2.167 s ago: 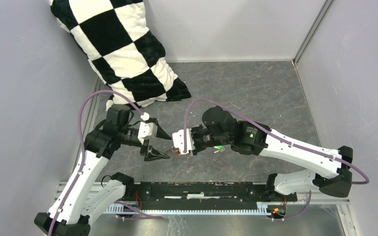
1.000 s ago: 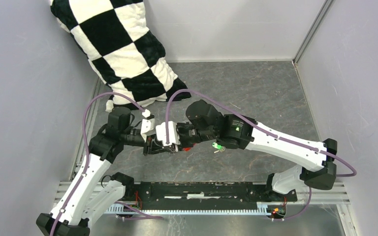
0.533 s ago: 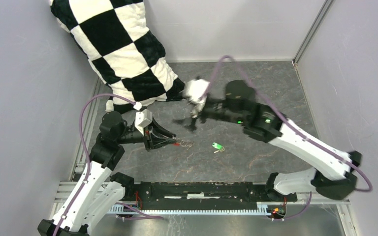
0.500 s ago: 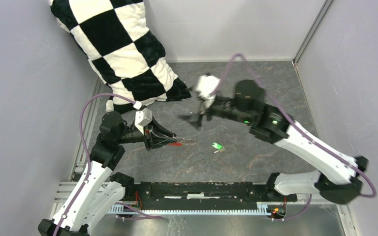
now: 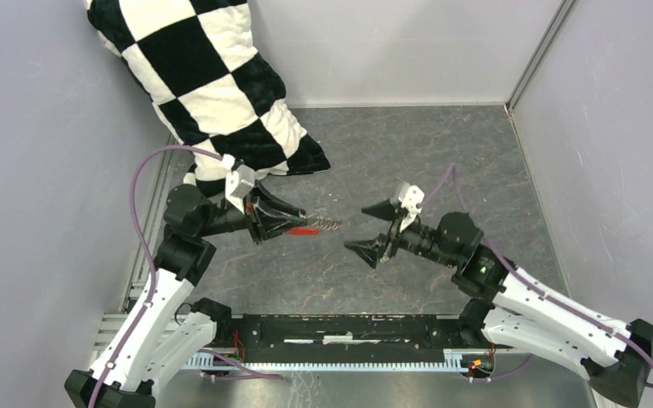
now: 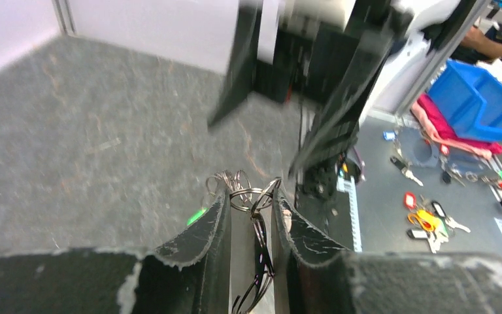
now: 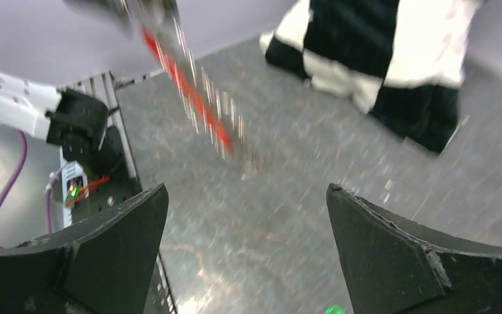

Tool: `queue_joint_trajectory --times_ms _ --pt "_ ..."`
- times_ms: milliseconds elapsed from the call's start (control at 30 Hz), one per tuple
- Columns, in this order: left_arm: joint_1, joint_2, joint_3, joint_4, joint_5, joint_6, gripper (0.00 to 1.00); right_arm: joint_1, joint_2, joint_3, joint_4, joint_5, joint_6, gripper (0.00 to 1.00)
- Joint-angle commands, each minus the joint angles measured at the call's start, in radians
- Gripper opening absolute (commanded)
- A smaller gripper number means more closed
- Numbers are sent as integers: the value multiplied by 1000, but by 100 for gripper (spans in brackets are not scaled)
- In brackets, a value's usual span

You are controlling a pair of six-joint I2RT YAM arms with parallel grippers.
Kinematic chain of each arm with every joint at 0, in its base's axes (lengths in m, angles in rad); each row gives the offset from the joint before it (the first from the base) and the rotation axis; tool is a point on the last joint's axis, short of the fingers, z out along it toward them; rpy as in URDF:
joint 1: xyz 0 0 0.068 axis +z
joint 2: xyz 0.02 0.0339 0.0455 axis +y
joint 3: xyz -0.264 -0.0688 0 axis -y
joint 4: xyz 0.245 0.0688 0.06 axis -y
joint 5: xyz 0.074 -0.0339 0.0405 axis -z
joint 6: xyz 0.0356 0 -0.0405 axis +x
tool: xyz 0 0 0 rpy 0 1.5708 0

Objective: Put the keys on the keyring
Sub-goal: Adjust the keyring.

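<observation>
Closest to me, on my side of the black rail (image 5: pixel 349 327) where both arms are bolted, the left wrist camera catches a grey bench with a blue bin (image 6: pixel 480 98) and some loose keys with coloured tags (image 6: pixel 425 219).

Past the rail, the right arm reaches in high over the table (image 5: pixel 442 170). The right gripper (image 5: pixel 355 228) stands wide open, one finger toward the back and one toward me, and there is nothing between them. Its own camera shows the two dark fingers (image 7: pixel 104 248) far apart over the grey surface. The green key (image 7: pixel 332 310) appears there only as a small green spot at the very bottom edge, lying on the table under the open jaws. In the top view I cannot see it. The left wrist view gives one more small green piece of it on the table.

A little farther in and to the left, the left gripper (image 5: pixel 298 223) is closed on the keyring (image 5: pixel 328 224). The red tag (image 5: pixel 304 230) hangs beside the fingers, and the silvery rings stick out past the fingertips toward the right gripper, in the air above the table. In the left wrist view the rings sit at the tips and thin dark links hang down between the pads (image 6: pixel 196 242). The two grippers face each other, near but apart.

Farthest, a black-and-white checkered pillow (image 5: pixel 221 85) leans in the back left corner, its lower corner on the table just behind the left gripper.
</observation>
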Motion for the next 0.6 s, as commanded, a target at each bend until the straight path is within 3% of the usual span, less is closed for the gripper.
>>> queue_joint_trajectory --times_ms 0,67,133,333,467,567 --pt "6 50 152 203 -68 -110 2 -1 -92 -308 485 45 290 98" --pt "6 106 217 243 -84 -140 2 0 -32 -389 731 12 389 98" --pt "5 139 270 268 -100 -174 2 0 77 -365 907 -36 409 98" --pt "6 164 343 292 -166 -220 2 -1 409 -207 1400 -56 521 98" --pt "5 165 380 299 -190 -233 2 -7 636 -83 1739 -14 701 98" --pt "5 167 397 302 -208 -246 2 -11 786 60 1862 -6 797 98"
